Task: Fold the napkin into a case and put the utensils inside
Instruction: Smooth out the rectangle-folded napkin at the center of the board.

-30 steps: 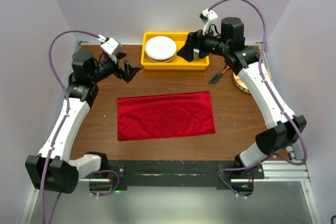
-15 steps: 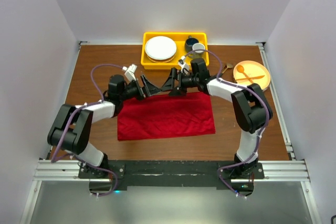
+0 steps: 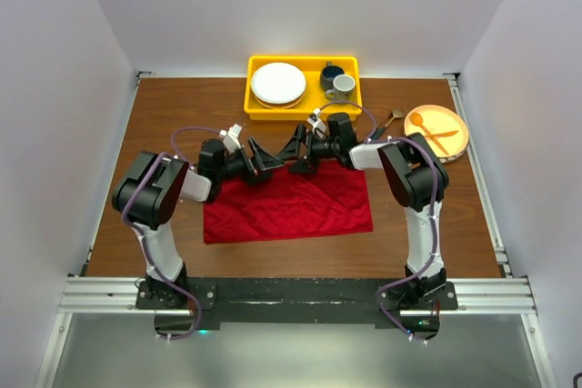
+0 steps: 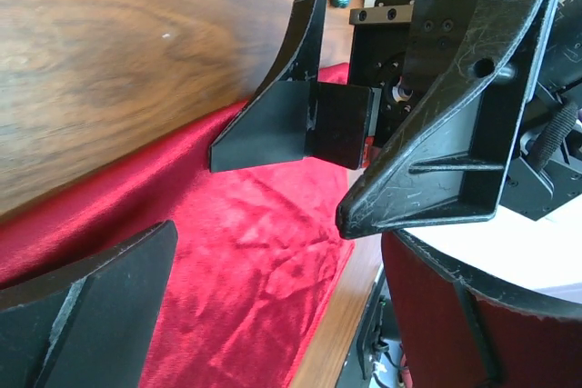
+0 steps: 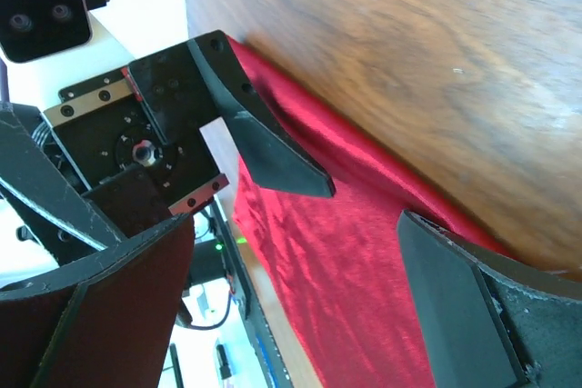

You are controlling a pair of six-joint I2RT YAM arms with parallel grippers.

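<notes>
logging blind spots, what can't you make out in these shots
Far edge of the bright red cloth napkin: top view, the open left gripper and right gripper cover its middle; contact unclear.
Thin orange utensils on the round orange plate: top view, too small to count.
Napkin's outline: both wrist views, cut off by frame edges.

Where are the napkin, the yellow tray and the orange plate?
napkin (image 3: 286, 211): top view, middle of the red cloth.
yellow tray (image 3: 273, 116): top view, its near wall.
orange plate (image 3: 453, 145): top view, bare part near its rim.
</notes>
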